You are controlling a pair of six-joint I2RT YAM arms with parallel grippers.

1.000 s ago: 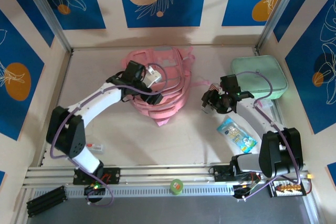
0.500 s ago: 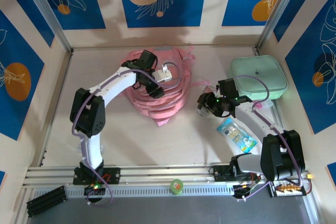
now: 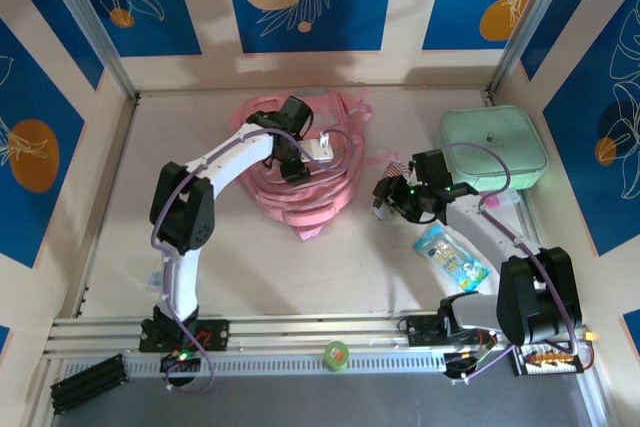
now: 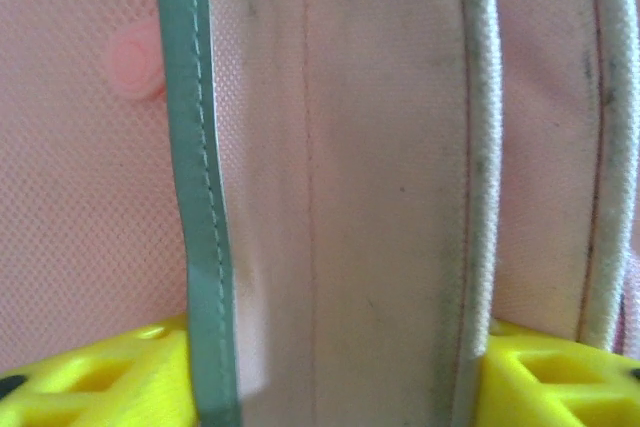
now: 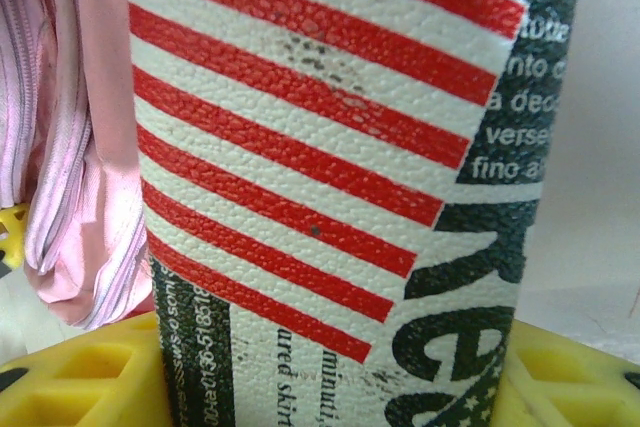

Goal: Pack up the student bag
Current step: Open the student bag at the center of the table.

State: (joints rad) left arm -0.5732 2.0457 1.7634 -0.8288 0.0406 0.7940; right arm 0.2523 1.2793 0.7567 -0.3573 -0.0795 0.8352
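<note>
The student bag (image 3: 300,202) lies at the back middle of the table (image 3: 240,267). The left pincer (image 4: 335,377) sits on top of it, partly closed, and a pink band of the bag with a grey-green edge fills the gap, touching both yellow fingers (image 4: 90,382). The right pincer (image 5: 335,377), just right of the bag and apart from it, grips a red-and-white striped pack (image 5: 320,147)
</note>
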